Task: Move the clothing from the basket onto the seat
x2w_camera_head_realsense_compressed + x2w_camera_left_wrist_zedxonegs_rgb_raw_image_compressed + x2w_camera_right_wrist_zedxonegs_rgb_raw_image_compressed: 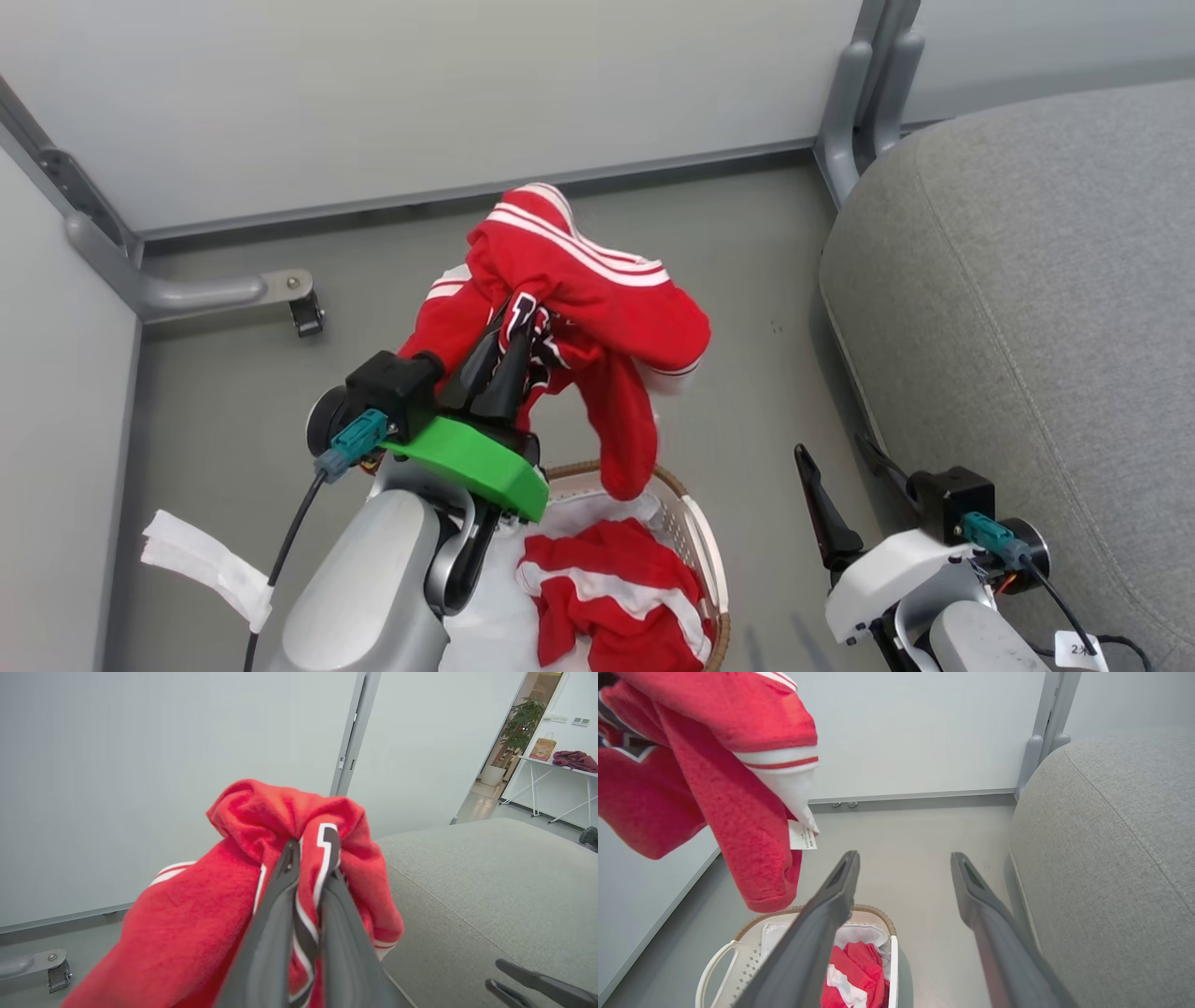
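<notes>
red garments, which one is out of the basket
The red garment with black-and-white lettering, clamped in the left hand above the white perforated basket; the other striped garment lies inside it.

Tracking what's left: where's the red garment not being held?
Head view, lower centre: the loose garment lies in the basket, below the held garment in the left gripper.

The left gripper (509, 322) is clamped on a red lettered garment (597, 299), held aloft above the far side of the basket (695, 523), one end dangling to its rim. A second red garment (616, 583) lies inside on the white liner (495, 616). Near right, the right gripper (833, 448) stands with fingers spread beside the grey seat (1027, 280).
</notes>
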Tool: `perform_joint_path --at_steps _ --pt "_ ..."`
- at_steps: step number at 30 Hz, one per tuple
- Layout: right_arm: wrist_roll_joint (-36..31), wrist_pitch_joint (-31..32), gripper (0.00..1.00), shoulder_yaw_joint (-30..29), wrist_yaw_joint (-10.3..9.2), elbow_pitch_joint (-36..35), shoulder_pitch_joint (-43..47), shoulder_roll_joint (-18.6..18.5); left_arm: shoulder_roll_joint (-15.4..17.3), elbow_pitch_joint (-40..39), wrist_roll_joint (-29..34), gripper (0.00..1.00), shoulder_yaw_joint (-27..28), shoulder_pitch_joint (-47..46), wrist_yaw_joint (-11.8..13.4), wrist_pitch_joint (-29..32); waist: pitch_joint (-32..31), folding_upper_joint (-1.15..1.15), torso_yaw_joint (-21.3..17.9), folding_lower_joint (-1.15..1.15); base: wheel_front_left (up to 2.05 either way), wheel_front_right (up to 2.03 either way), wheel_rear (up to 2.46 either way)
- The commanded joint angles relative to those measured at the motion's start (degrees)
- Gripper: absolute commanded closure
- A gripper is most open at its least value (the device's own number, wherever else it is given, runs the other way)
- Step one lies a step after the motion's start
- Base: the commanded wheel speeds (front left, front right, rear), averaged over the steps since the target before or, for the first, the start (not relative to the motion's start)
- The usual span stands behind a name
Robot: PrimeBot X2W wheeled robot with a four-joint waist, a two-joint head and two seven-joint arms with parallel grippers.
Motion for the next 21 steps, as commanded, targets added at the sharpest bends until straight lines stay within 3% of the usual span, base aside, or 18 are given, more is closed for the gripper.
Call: perform_joint_path --at_steps 1,14,21 --pt "0.1 -0.1 0.00 0.1 -0.04 -0.2 1.0 -0.3 0.1 -1.2 -1.1 1.00 -0.1 1.0 0.1 0.0 -1.8 0.00 0.1 0.01 0.00 0.00 0.00" --pt "0.3 -0.1 0.00 0.8 -0.04 -1.2 1.4 -0.2 0.1 -4.6 -2.8 1.00 -1.8 0.2 1.2 0.0 -2.0 0.00 -0.4 0.01 0.00 0.00 0.00" --pt "-1.7 -0.1 0.00 7.3 -0.04 -7.8 -3.0 -0.3 0.1 -3.9 -2.6 1.00 -2.1 -0.2 1.1 0.0 -1.1 0.00 -0.5 0.01 0.00 0.00 0.00"
